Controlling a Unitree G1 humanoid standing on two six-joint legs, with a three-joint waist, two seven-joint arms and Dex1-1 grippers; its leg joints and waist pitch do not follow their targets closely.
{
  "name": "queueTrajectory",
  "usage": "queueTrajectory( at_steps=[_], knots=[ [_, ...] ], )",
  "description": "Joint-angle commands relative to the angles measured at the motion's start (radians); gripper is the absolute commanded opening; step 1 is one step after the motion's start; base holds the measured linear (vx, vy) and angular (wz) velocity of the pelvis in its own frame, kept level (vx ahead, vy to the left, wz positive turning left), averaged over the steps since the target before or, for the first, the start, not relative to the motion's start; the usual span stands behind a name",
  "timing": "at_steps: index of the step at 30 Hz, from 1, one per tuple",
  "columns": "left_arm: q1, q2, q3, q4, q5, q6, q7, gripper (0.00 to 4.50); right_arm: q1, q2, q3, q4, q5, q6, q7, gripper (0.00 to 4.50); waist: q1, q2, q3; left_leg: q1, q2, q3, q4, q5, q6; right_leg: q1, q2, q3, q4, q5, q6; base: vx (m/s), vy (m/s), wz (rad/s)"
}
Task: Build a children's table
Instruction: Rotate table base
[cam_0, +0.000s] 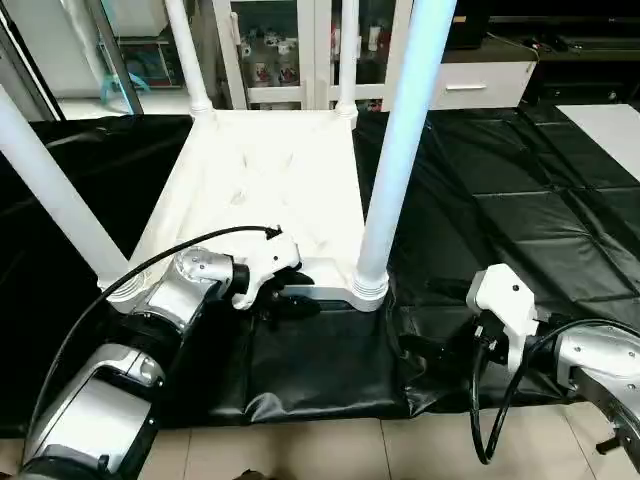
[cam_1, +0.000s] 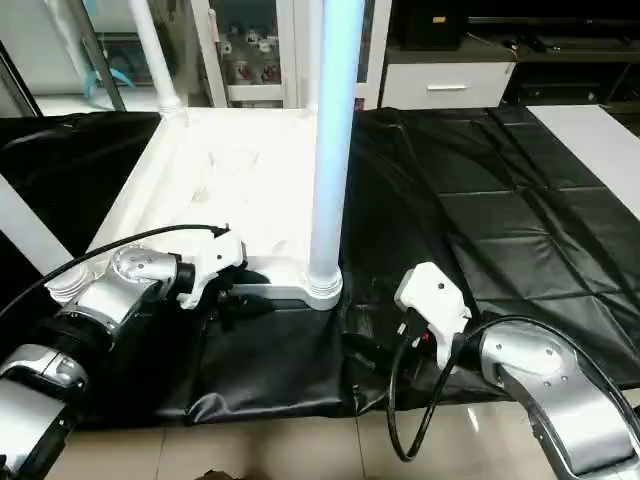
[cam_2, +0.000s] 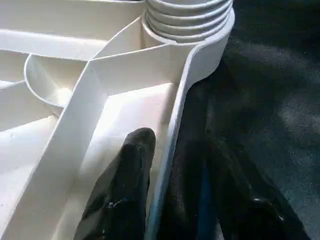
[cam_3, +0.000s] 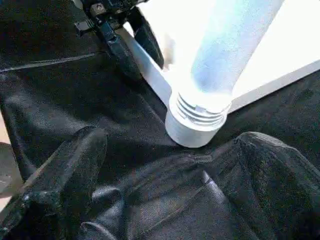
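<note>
A black cover (cam_0: 520, 200) drapes the work table, cabinets behind. From the head, the tabletop (cam_0: 260, 170) lies upside down, four legs up; the left gripper (cam_0: 285, 300) meets its near rim at 6 o'clock. Left wrist: fingers (cam_2: 125, 190) straddle that rim (cam_2: 175, 130), not yet clamped. Right wrist: right gripper (cam_3: 165, 200) spread, near leg (cam_3: 225, 55) at 12 o'clock.

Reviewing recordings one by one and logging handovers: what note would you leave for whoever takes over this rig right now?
Left gripper: fingers straddle the near rim of the tabletop, one inside, one outside.
Right gripper: open, empty, over the black table cover beside the near right leg.
Tabletop lies underside up; all four legs stand in the corner sockets.
Left: check that the legs are tight, then turn the table upright.
</note>
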Motion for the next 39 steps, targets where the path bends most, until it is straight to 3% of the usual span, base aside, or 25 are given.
queueTrajectory(
  at_steps=[1,11,15,16,17,21,26,28,30,33,35,36,39],
  knots=[
    [-0.019,0.001,-0.006,0.019,0.019,-0.017,-0.008,1.53,-0.005,-0.007,-0.005,0.002,-0.006,-0.013,0.01,4.5,-0.002,-0.007,-0.057,0.037,0.053,-0.026,-0.081,-0.278,0.039,0.035,-0.033,0.021,-0.052,-0.151,-0.266,0.0,0.0,0.0],
    [-0.014,-0.033,-0.017,0.049,0.052,-0.045,0.014,0.75,-0.001,0.003,0.007,0.002,-0.022,-0.027,0.003,4.5,-0.001,-0.005,-0.058,0.036,0.053,-0.025,-0.079,-0.263,0.051,0.037,-0.033,0.02,-0.05,-0.114,-0.277,0.0,0.0,0.0],
    [0.009,-0.022,-0.017,0.033,0.074,-0.033,0.049,0.4,-0.002,0.017,0.006,0.004,-0.032,-0.03,-0.017,4.5,-0.003,-0.002,-0.058,0.036,0.054,-0.027,-0.082,-0.288,0.042,0.037,-0.033,0.02,-0.053,-0.146,-0.269,0.0,0.0,0.0],
    [0.018,-0.016,-0.014,0.023,0.079,-0.021,0.068,0.34,-0.002,0.026,0.003,0.007,-0.036,-0.03,-0.029,4.5,-0.003,0.005,-0.058,0.037,0.053,-0.028,-0.082,-0.293,0.038,0.036,-0.034,0.02,-0.053,-0.152,-0.268,0.0,0.0,0.0],
    [0.031,-0.009,-0.01,0.007,0.087,0.004,0.098,0.34,-0.003,0.039,-0.001,0.013,-0.043,-0.028,-0.051,4.5,-0.005,0.002,-0.058,0.036,0.054,-0.028,-0.084,-0.294,0.035,0.037,-0.033,0.02,-0.054,-0.148,-0.267,0.0,0.0,0.0],
    [0.123,0.03,0.034,-0.118,0.1,0.101,0.212,0.14,-0.002,0.085,-0.016,0.037,-0.053,-0.017,-0.123,4.5,-0.029,0.0,-0.054,0.029,0.051,-0.032,-0.089,-0.338,0.023,0.04,-0.032,0.016,-0.057,-0.205,-0.256,0.0,0.0,0.0],
    [0.23,0.053,0.065,-0.268,0.121,0.188,0.277,0.03,0.008,0.091,-0.016,0.045,-0.057,-0.016,-0.125,4.5,-0.068,-0.006,-0.044,0.014,0.047,-0.046,-0.099,-0.42,0.002,0.046,-0.033,0.008,-0.07,-0.401,-0.181,-0.007,-0.002,-0.08],
    [0.258,0.05,0.071,-0.322,0.116,0.216,0.277,0.01,0.003,0.094,-0.019,0.05,-0.06,-0.015,-0.125,4.5,-0.085,-0.011,-0.042,0.021,0.042,-0.05,-0.095,-0.465,-0.01,0.033,-0.033,0.005,-0.085,-0.521,-0.141,0.0,0.0,0.0],
    [0.275,0.05,0.069,-0.357,0.113,0.228,0.275,0.0,-0.001,0.095,-0.021,0.053,-0.062,-0.013,-0.126,4.5,-0.093,-0.008,-0.042,0.02,0.043,-0.053,-0.096,-0.461,-0.008,0.03,-0.032,0.007,-0.087,-0.517,-0.14,0.0,0.0,0.0],
    [0.312,0.038,0.062,-0.443,0.1,0.264,0.288,0.0,-0.021,0.094,-0.024,0.07,-0.062,-0.011,-0.134,4.5,-0.099,-0.007,-0.044,0.031,0.044,-0.05,-0.091,-0.48,-0.006,0.02,-0.029,0.009,-0.09,-0.49,-0.155,0.0,0.0,0.0],
    [0.335,0.021,0.052,-0.489,0.064,0.208,0.25,0.0,-0.039,0.094,-0.023,0.085,-0.062,-0.012,-0.134,4.5,-0.1,-0.014,-0.044,0.025,0.045,-0.049,-0.095,-0.459,0.006,0.023,-0.026,0.009,-0.086,-0.44,-0.172,0.0,0.0,0.0],
    [0.342,0.016,0.049,-0.503,0.054,0.2,0.237,0.0,-0.044,0.095,-0.023,0.089,-0.062,-0.012,-0.134,4.5,-0.101,-0.012,-0.045,0.025,0.046,-0.047,-0.094,-0.451,0.01,0.023,-0.026,0.01,-0.083,-0.416,-0.18,0.0,0.0,0.0],
    [0.35,0.015,0.039,-0.526,0.069,0.207,0.23,0.0,-0.061,0.098,-0.025,0.089,-0.041,-0.011,-0.112,4.5,-0.093,-0.012,-0.048,0.029,0.045,-0.04,-0.09,-0.416,0.029,0.022,-0.025,0.015,-0.08,-0.353,-0.198,0.0,0.0,0.0]
  ],
)
